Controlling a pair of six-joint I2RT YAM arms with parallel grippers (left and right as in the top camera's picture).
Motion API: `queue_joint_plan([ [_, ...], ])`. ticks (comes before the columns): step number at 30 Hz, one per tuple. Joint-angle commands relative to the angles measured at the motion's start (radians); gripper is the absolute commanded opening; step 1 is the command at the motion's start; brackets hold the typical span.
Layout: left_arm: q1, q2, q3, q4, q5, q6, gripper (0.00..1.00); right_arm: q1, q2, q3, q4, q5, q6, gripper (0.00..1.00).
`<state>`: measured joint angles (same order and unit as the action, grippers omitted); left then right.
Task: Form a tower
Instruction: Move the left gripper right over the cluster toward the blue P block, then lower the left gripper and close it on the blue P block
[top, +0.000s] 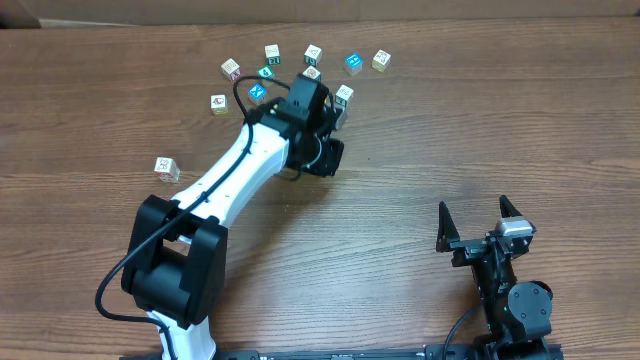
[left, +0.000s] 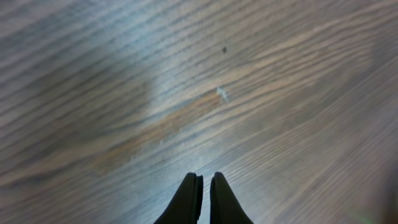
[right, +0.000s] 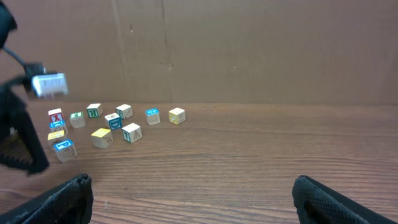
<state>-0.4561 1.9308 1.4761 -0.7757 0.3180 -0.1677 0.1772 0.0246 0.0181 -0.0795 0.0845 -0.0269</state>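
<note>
No tower stands yet beside your empty, closed left fingers (left: 189, 198); your right fingers (top: 444, 222), spread wide, sit well apart.

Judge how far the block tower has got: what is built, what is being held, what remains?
Built: nothing yet. Held: nothing; the left gripper's fingers are shut over bare table, and the right gripper sits open. Remaining: loose cubes lie scattered around, unstacked.
</note>
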Motion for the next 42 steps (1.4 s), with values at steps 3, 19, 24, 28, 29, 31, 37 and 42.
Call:
queue_joint_plan([
  [3,0.042,-0.002,0.315,-0.090,-0.111,-0.154,0.04,-0.003,-0.001,-0.010,0.003,0.000,-0.001,1.00],
  [19,0.045,0.126,0.378,-0.002,-0.562,-0.423,0.57,-0.003,-0.001,-0.010,0.003,0.000,-0.001,1.00],
  [24,0.046,0.178,0.378,-0.002,-0.563,-0.496,0.57,-0.003,-0.001,-0.010,0.003,0.000,-0.001,1.00],
  [28,0.045,0.231,0.378,-0.010,-0.562,-0.553,0.60,-0.003,-0.001,-0.010,0.003,0.000,-0.001,1.00],
  [29,0.045,0.243,0.378,-0.013,-0.562,-0.559,0.59,-0.003,-0.001,-0.010,0.003,0.000,-0.001,1.00],
  [31,0.046,0.269,0.378,-0.021,-0.563,-0.571,0.56,-0.003,-0.001,-0.010,0.003,0.000,-0.001,1.00],
  [37,0.060,0.306,0.378,-0.049,-0.565,-0.638,0.52,-0.003,-0.001,-0.010,0.003,0.000,0.000,1.00],
  [42,0.078,0.329,0.378,-0.065,-0.546,-0.694,0.53,-0.003,-0.001,-0.010,0.003,0.000,0.000,1.00],
])
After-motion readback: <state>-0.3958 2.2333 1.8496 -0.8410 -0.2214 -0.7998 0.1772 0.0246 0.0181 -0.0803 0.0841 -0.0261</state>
